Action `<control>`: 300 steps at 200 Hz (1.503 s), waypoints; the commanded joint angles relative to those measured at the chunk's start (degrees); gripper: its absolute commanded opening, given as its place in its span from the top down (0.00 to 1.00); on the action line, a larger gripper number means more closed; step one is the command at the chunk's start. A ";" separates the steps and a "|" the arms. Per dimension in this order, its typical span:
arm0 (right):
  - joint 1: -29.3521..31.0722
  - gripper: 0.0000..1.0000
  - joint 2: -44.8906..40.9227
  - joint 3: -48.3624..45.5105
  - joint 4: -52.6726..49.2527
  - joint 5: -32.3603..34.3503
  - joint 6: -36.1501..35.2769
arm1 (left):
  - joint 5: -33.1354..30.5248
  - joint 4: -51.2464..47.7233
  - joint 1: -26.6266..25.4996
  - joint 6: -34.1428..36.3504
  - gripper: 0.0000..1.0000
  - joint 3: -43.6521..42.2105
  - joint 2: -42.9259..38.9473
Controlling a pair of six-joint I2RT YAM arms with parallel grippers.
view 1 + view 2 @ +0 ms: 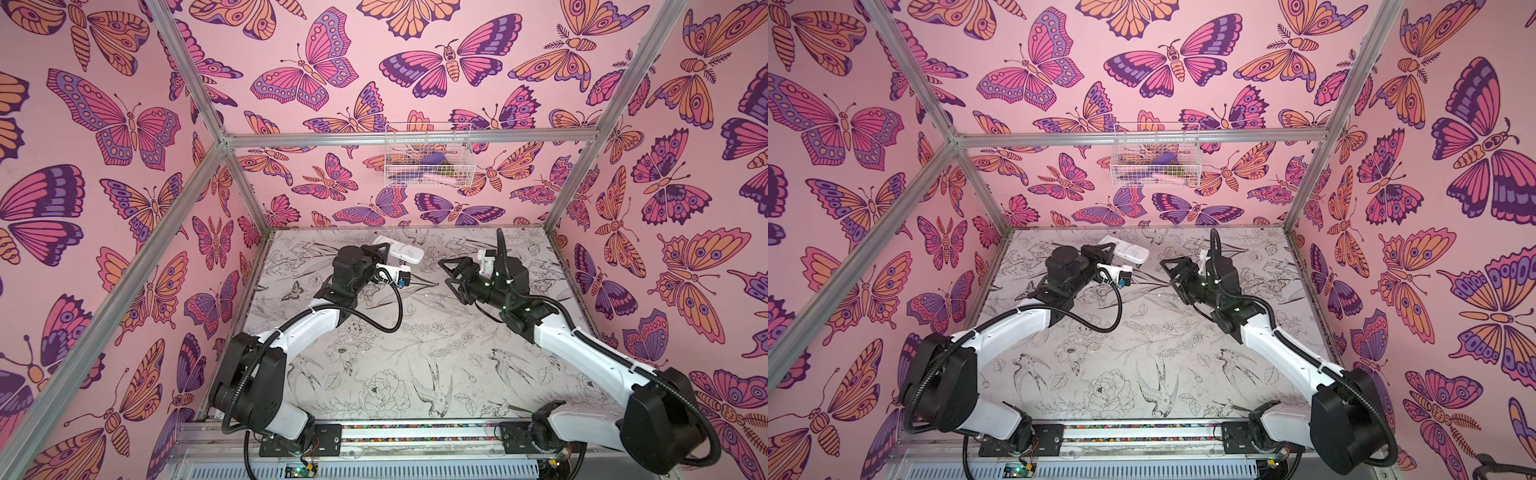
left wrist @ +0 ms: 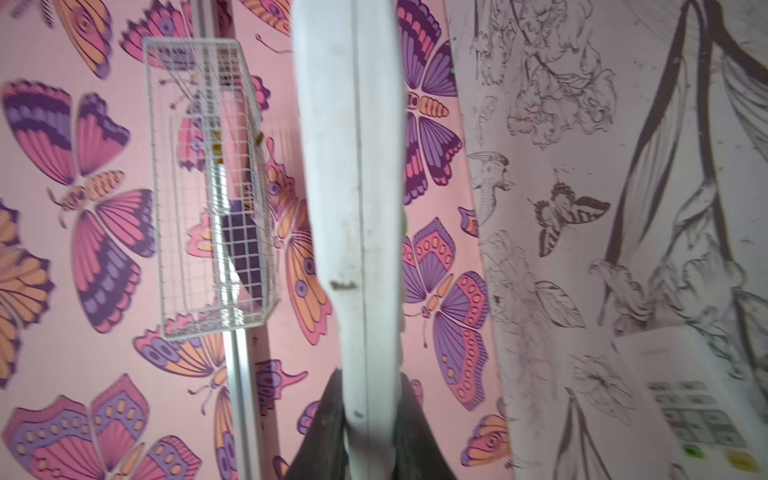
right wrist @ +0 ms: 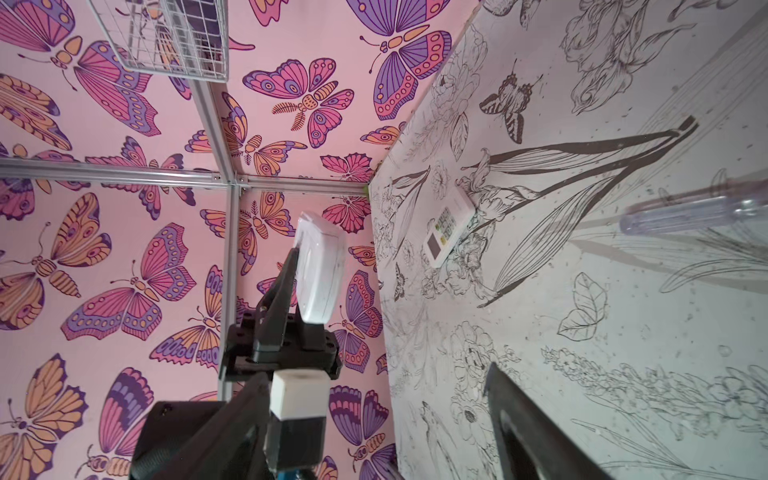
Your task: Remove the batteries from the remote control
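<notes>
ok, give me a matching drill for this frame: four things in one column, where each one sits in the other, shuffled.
Things
1. plain-backed white remote control
2. white remote control with grey keypad
3. clear-handled screwdriver
4. white wire basket

Places
A. hangs on the back wall
B. lies on the table near the open right gripper
C. clamped in the jaws of the left gripper, off the table
D. lies buttons-up on the table

Pairs: 1-C, 2-D, 3-B, 4-A
</notes>
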 commanded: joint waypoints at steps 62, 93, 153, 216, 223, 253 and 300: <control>0.17 0.19 13.55 7.47 18.94 -7.31 13.94 | 1.71 24.73 -2.09 10.37 1.00 -4.20 4.90; 0.43 0.21 15.80 8.86 21.64 -6.74 13.58 | 1.43 24.98 -3.85 9.53 1.00 -5.75 4.20; 1.54 0.41 19.55 8.09 26.86 -8.70 14.71 | -2.84 25.67 -4.75 8.43 1.00 -5.27 5.83; 1.34 0.63 20.25 7.22 28.24 -8.76 12.13 | -3.28 24.64 -4.79 7.89 0.83 -5.94 5.88; 1.23 0.65 20.73 7.42 28.56 -9.33 12.28 | -3.36 24.63 -4.79 7.75 0.76 -5.86 5.82; 0.90 0.69 22.08 6.98 31.18 -9.73 13.27 | -3.93 24.32 -4.79 7.59 0.34 -5.94 5.89; -3.28 0.69 20.73 4.65 34.15 -10.51 14.25 | -9.35 21.07 -4.79 6.04 0.00 -6.62 3.68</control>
